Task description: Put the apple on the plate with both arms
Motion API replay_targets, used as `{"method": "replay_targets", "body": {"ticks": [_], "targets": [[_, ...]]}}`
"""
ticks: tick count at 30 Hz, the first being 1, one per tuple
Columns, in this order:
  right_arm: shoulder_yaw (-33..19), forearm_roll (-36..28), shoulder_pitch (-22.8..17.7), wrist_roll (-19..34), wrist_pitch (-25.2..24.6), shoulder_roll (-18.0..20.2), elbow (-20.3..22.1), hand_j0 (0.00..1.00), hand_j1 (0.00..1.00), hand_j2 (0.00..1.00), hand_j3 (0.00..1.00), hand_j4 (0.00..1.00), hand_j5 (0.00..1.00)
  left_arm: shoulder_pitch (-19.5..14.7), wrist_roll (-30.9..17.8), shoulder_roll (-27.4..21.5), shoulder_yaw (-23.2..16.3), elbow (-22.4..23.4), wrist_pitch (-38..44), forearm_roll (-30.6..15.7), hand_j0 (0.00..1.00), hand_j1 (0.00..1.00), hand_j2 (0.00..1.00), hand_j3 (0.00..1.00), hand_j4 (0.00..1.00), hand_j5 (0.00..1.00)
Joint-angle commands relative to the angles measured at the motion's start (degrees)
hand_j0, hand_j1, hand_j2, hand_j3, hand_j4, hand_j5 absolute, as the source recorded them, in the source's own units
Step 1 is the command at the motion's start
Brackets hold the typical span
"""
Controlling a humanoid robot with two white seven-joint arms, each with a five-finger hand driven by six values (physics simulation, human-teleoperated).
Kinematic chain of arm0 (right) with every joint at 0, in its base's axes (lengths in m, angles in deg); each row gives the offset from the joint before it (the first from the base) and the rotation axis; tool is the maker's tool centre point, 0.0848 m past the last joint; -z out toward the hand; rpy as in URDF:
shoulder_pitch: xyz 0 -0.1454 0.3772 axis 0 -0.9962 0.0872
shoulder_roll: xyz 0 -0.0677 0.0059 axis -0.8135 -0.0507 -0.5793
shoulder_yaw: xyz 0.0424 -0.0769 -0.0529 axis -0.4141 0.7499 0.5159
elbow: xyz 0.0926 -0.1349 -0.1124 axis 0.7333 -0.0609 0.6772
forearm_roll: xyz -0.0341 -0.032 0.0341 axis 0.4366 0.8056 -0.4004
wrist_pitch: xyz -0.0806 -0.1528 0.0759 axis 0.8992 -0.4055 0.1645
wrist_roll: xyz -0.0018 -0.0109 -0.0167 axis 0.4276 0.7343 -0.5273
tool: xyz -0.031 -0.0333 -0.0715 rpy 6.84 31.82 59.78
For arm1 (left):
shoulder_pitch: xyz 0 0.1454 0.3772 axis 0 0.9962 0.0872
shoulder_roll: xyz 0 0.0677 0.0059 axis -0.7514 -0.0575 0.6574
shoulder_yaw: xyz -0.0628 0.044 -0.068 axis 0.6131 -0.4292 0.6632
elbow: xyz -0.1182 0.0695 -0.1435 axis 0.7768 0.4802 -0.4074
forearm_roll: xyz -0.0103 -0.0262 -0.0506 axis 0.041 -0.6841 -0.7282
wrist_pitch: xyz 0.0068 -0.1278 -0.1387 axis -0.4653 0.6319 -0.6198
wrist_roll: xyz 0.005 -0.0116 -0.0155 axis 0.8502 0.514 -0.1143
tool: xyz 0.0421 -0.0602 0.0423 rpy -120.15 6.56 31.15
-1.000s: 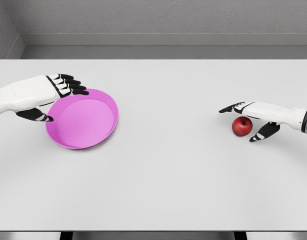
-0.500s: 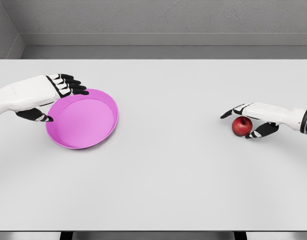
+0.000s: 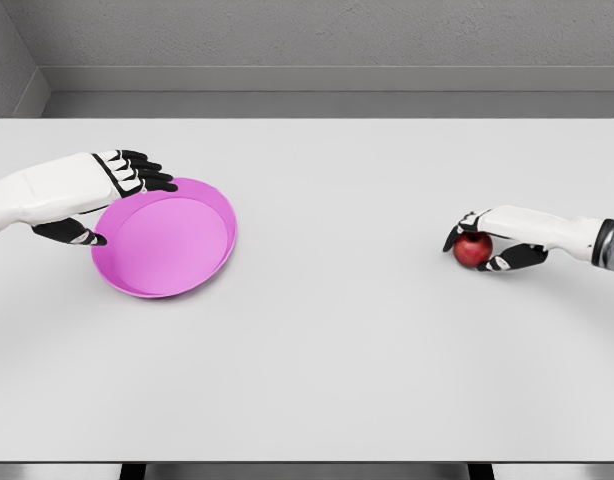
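The apple sits on the tabletop at the 3 o'clock side of the scene, well apart from the plate, which lies at the 9 o'clock side. The right robot hand is curled around the apple: fingers wrap over its top and far side, and the thumb presses from the near side, so the fruit is pinched between them. This enclosing grip suits a round, smooth object that would roll out of a two-point pinch. The apple appears to rest on the tabletop, not yet lifted. The left robot hand brackets the plate rim at the plate's 9 to 11 o'clock edge, fingers extended and close together above the rim, thumb below and beside it; whether it actually clamps the rim cannot be told. This placement likely steadies or readies the plate to receive the fruit. The apple is near-spherical, with no clear long axis; its stem direction is hidden by the fingers. The plate faces upward, slightly tilted toward the camera.
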State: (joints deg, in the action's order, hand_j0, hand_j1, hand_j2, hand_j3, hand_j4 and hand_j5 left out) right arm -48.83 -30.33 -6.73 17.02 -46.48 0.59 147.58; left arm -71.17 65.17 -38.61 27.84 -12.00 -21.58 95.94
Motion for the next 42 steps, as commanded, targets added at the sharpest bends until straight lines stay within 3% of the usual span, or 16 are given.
{"method": "replay_targets", "body": {"ticks": [1, 2, 7, 10, 12, 14, 15, 21, 28, 30, 31, 32, 38, 42], "targets": [[-0.03, -0.47, 0.09, -0.02, -0.16, -0.01, 0.04, 0.54, 0.54, 0.54, 0.54, 0.54, 0.54, 0.00, 0.03, -0.07, 0.03, 0.00, 0.08, -0.36, 1.00, 1.00, 1.00, 1.00, 1.00, 1.00], [-0.03, -0.47, 0.09, -0.02, -0.16, -0.01, 0.04, 0.50, 0.50, 0.50, 0.50, 0.50, 0.50, 0.00, 0.03, -0.07, 0.03, 0.00, 0.08, -0.36, 1.00, 1.00, 1.00, 1.00, 1.00, 1.00], [-0.12, -2.40, 0.35, -0.02, -0.16, 0.08, 0.83, 0.49, 0.49, 0.49, 0.49, 0.49, 0.49, 0.00, 0.03, -0.07, 0.03, 0.00, 0.08, -0.36, 1.00, 1.00, 1.00, 1.00, 1.00, 1.00], [0.49, -3.37, 0.44, -0.02, -0.16, 0.17, 8.65, 0.49, 0.49, 0.49, 0.49, 0.49, 0.49, 0.00, 0.03, -0.07, 0.03, 0.00, 0.08, -0.36, 1.00, 1.00, 1.00, 1.00, 1.00, 1.00], [4.36, -4.95, 1.32, -0.02, -0.16, -0.01, 14.09, 0.48, 0.48, 0.48, 0.48, 0.48, 0.48, 0.00, 0.03, -0.07, 0.03, 0.00, 0.08, -0.36, 1.00, 1.00, 1.00, 1.00, 1.00, 1.00], [7.00, -4.86, 2.81, -0.02, -0.16, -1.94, 19.02, 0.48, 0.48, 0.48, 0.48, 0.48, 0.48, 0.00, 0.03, -0.07, 0.03, 0.00, 0.08, -0.36, 1.00, 1.00, 1.00, 1.00, 1.00, 1.00], [8.76, -4.86, 4.39, -0.02, -0.16, -3.96, 19.46, 0.48, 0.48, 0.48, 0.48, 0.48, 0.48, 0.09, 0.03, -0.07, 0.03, 0.00, 0.08, -0.36, 1.00, 1.00, 1.00, 1.00, 1.00, 1.00], [12.80, -4.07, 7.82, -0.02, -1.75, -11.26, 18.15, 0.48, 0.48, 0.48, 0.48, 0.48, 0.48, 0.09, 0.03, -0.07, 0.03, 0.00, 0.08, -0.36, 1.00, 1.00, 1.00, 1.00, 1.00, 1.00], [12.72, -4.07, 8.79, -0.02, -1.49, -11.61, 17.71, 0.49, 0.49, 0.49, 0.49, 0.49, 0.49, 0.09, 0.03, -0.07, 0.03, 0.00, 0.08, -0.36, 1.00, 1.00, 1.00, 1.00, 1.00, 1.00], [12.72, -3.81, 8.79, -0.02, -1.49, -12.23, 17.71, 0.57, 0.57, 0.57, 0.57, 0.57, 0.57, 0.09, 0.03, -0.07, 0.03, 0.00, 0.08, -0.36, 1.00, 1.00, 1.00, 1.00, 1.00, 1.00], [12.63, -2.76, 8.79, -0.02, -1.41, -12.23, 17.71, 0.72, 0.72, 0.72, 0.72, 0.72, 0.72, 0.09, 0.03, -0.07, 0.03, 0.00, 0.08, -0.36, 1.00, 1.00, 1.00, 1.00, 1.00, 1.00], [12.54, -2.05, 8.79, -0.02, -1.76, -12.23, 17.71, 1.00, 1.00, 1.00, 1.00, 1.00, 1.00, 0.09, 0.03, -0.07, 0.03, 0.00, 0.08, -0.36, 1.00, 1.00, 1.00, 1.00, 1.00, 1.00], [11.66, -1.96, 8.70, -0.02, -1.05, -12.05, 17.00, 1.00, 1.00, 1.00, 1.00, 1.00, 1.00, 0.09, 0.03, -0.07, -0.05, 0.00, 0.08, -0.36, 1.00, 1.00, 1.00, 1.00, 1.00, 1.00], [-1.60, -2.84, 5.80, -0.02, -0.16, -8.89, 11.73, 1.00, 1.00, 1.00, 1.00, 1.00, 1.00, 0.53, 0.03, -0.07, -0.05, 0.00, 0.08, -0.36, 1.00, 1.00, 1.00, 1.00, 1.00, 1.00]]}}
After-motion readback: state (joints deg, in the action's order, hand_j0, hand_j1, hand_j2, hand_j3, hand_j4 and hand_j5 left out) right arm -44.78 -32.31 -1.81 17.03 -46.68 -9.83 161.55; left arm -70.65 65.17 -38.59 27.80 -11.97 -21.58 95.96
